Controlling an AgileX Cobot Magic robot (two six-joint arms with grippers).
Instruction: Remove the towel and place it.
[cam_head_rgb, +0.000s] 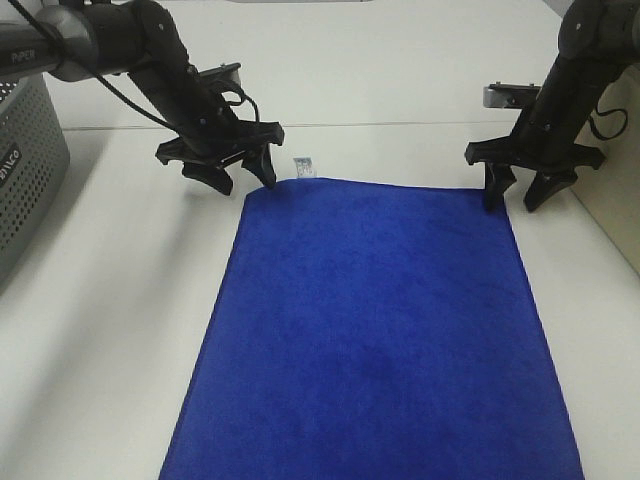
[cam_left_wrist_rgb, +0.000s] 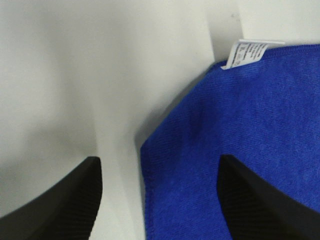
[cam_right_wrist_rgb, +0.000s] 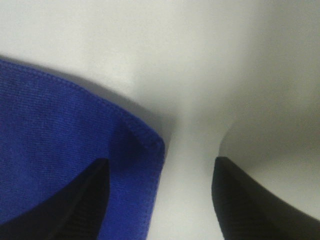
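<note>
The royal-blue towel (cam_head_rgb: 370, 330) lies spread flat on the white table, reaching from the middle to the near edge of the exterior view. A small white tag (cam_head_rgb: 304, 167) sticks out at its far left corner. My left gripper (cam_head_rgb: 247, 185) stands open over that corner. In the left wrist view the towel (cam_left_wrist_rgb: 240, 150) and its tag (cam_left_wrist_rgb: 250, 51) show, with the left gripper (cam_left_wrist_rgb: 160, 165) straddling the hem. My right gripper (cam_head_rgb: 512, 203) stands open over the far right corner. The right wrist view has the towel (cam_right_wrist_rgb: 60, 135) corner between the right gripper (cam_right_wrist_rgb: 160, 165) jaws, one finger (cam_right_wrist_rgb: 75, 210) above the cloth.
A grey perforated basket (cam_head_rgb: 25, 170) stands at the left edge of the table. A beige panel (cam_head_rgb: 612, 215) borders the table on the right. Bare white table (cam_head_rgb: 120, 320) lies left of the towel and behind both grippers.
</note>
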